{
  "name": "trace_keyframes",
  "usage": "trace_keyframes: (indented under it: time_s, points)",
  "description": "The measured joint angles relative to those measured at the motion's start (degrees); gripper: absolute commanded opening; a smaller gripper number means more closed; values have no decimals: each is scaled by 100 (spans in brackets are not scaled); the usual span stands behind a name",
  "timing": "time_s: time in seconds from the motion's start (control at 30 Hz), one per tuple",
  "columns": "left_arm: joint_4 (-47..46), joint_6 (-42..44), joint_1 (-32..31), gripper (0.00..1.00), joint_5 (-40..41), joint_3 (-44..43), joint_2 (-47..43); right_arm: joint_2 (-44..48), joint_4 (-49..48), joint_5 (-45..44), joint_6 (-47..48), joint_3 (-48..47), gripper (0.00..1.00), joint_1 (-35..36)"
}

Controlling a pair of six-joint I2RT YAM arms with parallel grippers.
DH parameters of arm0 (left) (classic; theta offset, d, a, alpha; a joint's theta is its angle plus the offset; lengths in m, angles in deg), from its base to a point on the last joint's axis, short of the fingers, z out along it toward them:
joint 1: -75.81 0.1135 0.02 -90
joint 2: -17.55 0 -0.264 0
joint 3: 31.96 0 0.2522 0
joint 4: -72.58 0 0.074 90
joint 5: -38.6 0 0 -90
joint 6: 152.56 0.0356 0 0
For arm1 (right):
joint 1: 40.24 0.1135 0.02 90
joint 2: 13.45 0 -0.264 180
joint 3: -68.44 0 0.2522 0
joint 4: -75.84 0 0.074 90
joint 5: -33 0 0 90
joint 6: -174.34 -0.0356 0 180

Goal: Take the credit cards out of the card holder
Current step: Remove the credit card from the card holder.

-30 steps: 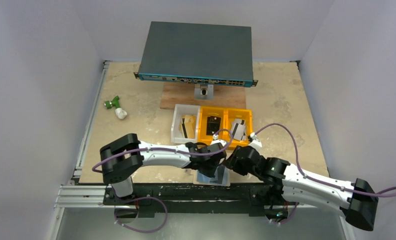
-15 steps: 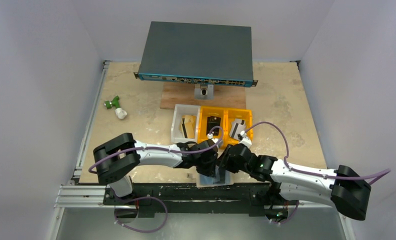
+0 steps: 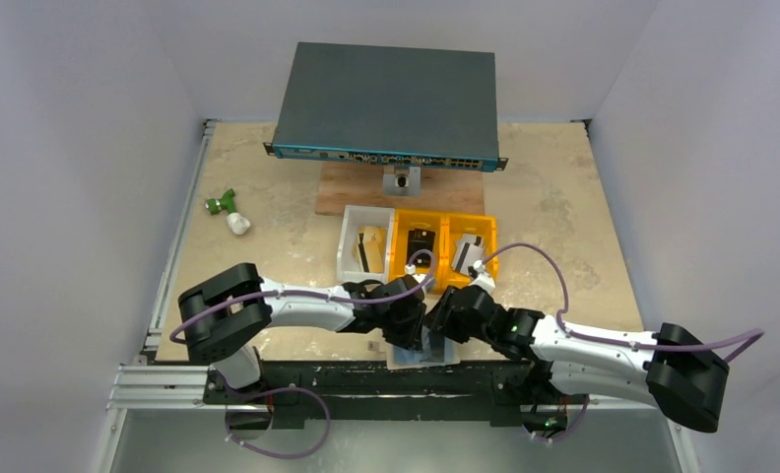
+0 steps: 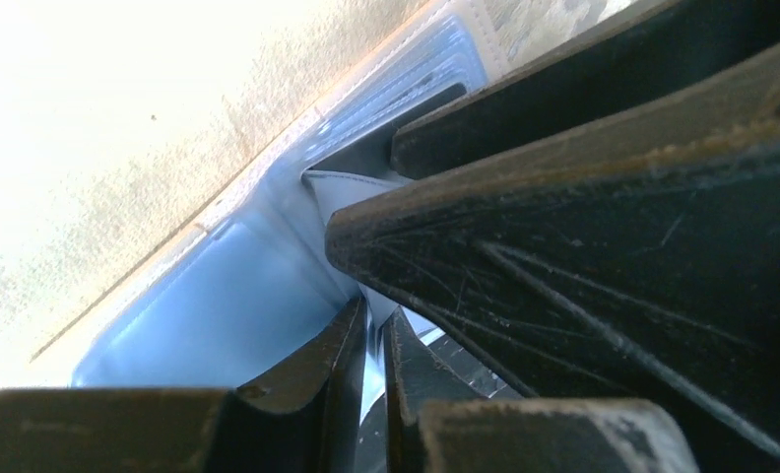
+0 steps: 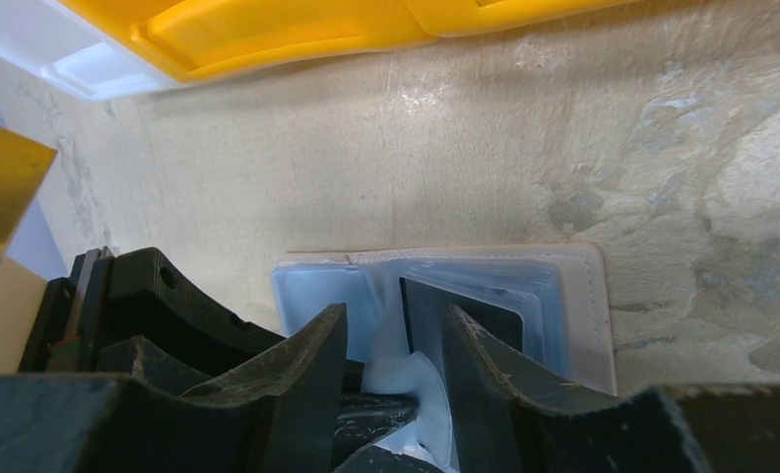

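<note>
Card holder (image 3: 418, 355) lay open, pale-blue inside up, flat on the table (image 3: 563, 197) at the near edge, mid-way btw the two arm bases. A dark card (image 5: 462, 307) sat in its right-hand pocket, and a pale flap stood up from the middle fold.

Right gripper (image 5: 396, 317) was over the holder w/ fingers partly spread, astride flap and card edge, pinching nothing. Left gripper (image 4: 375, 311) came in from the other side, fingers nearly pressed together w/ only a thin slit. Pale blue showed in that slit, but couldn't tell if it was pinched. The two grippers were just beside each other.

Beyond, near the holder: a white bin (image 3: 350, 264) and 2 orange bins (image 3: 404, 268) in a row, each w/ cards inside. Further back were a wooden board (image 3: 347, 192) and a dark network switch (image 3: 386, 99). Far left was a green-and-white item (image 3: 227, 211).
</note>
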Motion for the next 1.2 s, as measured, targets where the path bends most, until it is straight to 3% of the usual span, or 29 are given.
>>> trace_keyframes:
  time_s: [0.47, 0.87, 1.2]
  points:
    - [750, 291, 0, 29, 216, 391, -822, -229, -518, 232, 68, 26, 50, 0]
    - [1377, 293, 4, 29, 474, 710, -1777, -634, -933, 492, 155, -103, 55, 31]
    - [1897, 295, 37, 29, 614, 761, -2509, -1191, -1029, 533, 138, -890, 56, 688]
